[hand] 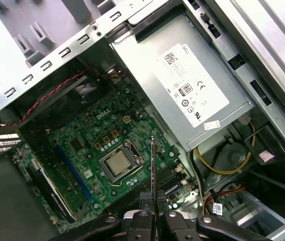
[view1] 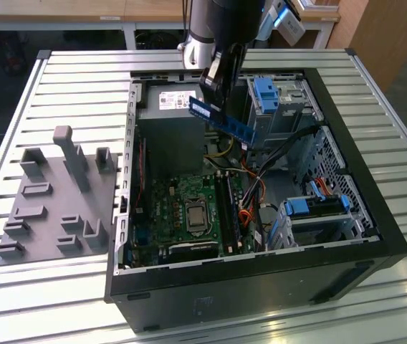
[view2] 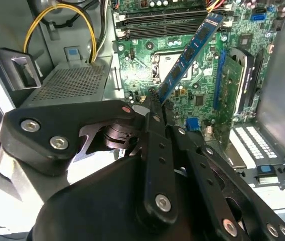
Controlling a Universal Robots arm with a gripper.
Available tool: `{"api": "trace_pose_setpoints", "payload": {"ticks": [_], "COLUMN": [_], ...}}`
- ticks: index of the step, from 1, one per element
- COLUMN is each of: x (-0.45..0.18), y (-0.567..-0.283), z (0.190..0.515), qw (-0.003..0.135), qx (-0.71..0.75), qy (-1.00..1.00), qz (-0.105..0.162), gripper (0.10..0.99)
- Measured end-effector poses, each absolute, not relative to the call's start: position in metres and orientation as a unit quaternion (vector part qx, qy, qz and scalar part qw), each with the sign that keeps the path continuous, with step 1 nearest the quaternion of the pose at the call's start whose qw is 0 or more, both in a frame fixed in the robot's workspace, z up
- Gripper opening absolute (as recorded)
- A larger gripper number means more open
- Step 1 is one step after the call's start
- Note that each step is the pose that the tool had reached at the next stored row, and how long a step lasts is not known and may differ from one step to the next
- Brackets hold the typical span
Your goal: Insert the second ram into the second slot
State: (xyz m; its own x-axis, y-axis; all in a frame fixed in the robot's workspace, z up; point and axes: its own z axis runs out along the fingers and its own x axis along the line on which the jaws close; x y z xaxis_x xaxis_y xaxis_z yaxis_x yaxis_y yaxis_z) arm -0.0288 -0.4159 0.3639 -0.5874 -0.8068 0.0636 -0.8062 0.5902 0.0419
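Gripper (view2: pixel 155 102) jaws clamp second ram (view2: pixel 190 50), one stick, above one open case (view1: pixel 384 218)

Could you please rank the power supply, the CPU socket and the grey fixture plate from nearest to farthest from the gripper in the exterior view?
1. Power supply: just to the exterior view's left of the gripper, which holds the second ram.
2. CPU socket: lower, on the motherboard.
3. Grey fixture plate: outside the case, far on the exterior view's left.

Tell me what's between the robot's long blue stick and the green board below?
Only air: in the second wrist view, the long blue memory stick hangs above the green motherboard.
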Motion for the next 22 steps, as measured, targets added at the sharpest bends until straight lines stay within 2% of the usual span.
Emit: {"api": "trace_pose_setpoints", "payload": {"ticks": [22], "x": [-0.0288], "y": [-0.4159], "z": [0.3624], "qw": [0.038], "qx": [0.343], "qy": [-0.939], "qz": [-0.008], "gripper": [0.137]}}
